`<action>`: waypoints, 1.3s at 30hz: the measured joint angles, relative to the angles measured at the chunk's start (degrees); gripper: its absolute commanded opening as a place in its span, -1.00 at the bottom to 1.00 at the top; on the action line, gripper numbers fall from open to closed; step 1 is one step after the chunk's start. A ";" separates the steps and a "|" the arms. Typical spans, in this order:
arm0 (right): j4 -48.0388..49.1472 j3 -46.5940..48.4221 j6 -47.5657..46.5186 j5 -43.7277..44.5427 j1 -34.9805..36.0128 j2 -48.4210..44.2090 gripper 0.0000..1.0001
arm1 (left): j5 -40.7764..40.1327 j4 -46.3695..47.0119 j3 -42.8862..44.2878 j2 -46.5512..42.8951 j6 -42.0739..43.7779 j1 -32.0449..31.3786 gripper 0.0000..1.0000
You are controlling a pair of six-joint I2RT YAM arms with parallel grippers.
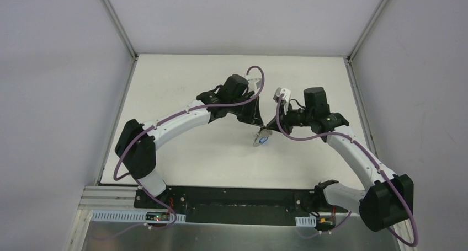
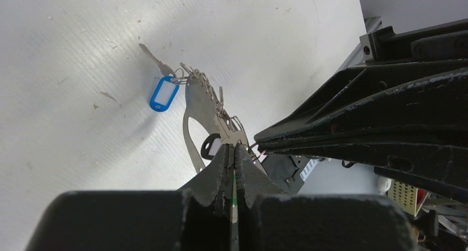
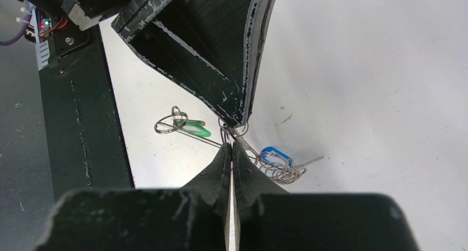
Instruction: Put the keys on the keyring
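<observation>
Check the left pincer first. Its two fingers are pressed together with no gap, and their tips pinch the near end of the silvery chain of the keyring. From those tips the chain runs away over the white table. The grey-beige strap loop curves away ahead and to the left of the tips. The black-headed key sits right beside the tips, partly hidden behind the left finger. The blue-headed key hangs off the far end of the chain, well ahead and to the left of the tips, with its blade pointing farther away.

Next, check the right pincer. Its fingers are likewise closed tight, and they nip a thin wire ring of the same bunch. The left pincer's tip comes down just above this point, and the two are very close (you cannot tell whether they actually touch). The green-headed key lies just ahead and to the left of the right pincer's tips. You cannot tell whether it is joined to the chain. The blue head shows just to the right of those tips.
</observation>
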 measured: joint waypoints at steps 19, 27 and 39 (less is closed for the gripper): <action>-2.73 0.02 -7.98 -4.33 -1.40 -0.63 -1.00 | -0.72 0.48 -2.21 -1.95 2.01 1.31 -0.58; -7.74 0.02 -13.27 -4.28 -1.68 -0.98 -1.00 | -2.67 -1.11 -2.21 -4.07 7.56 3.10 -0.15; -21.27 8.79 -25.16 -7.43 -1.46 0.87 -1.00 | 3.21 0.66 -3.48 -8.66 29.09 3.52 -0.11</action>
